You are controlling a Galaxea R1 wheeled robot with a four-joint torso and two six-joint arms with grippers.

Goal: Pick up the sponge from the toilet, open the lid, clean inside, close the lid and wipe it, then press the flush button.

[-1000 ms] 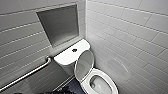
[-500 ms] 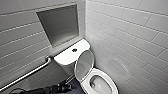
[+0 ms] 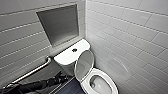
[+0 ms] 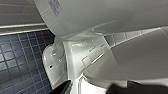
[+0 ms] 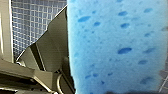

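Observation:
The white toilet (image 3: pixel 72 56) stands in the corner with its lid (image 3: pixel 83 65) raised against the tank, so the oval bowl (image 3: pixel 100 83) lies open. A round flush button (image 3: pixel 74 50) sits on top of the tank. My left gripper (image 3: pixel 60 75) comes in low from the left, open, beside the tank and just short of the lid's edge. In the left wrist view its dark fingertips (image 4: pixel 65 87) frame the toilet's (image 4: pixel 82 55) underside and base. The bright blue sponge (image 5: pixel 117 45) looms right in front of the right wrist camera, and my right gripper is shut on it.
A metal grab bar (image 3: pixel 32 72) slants along the left wall beside my left arm. A recessed niche (image 3: pixel 61 23) sits above the tank. White tiled walls close in behind and on the right. The floor (image 4: pixel 20 62) is small dark blue tiles.
My left arm has risen from the lower left and reached further toward the toilet's side. The lid stays up.

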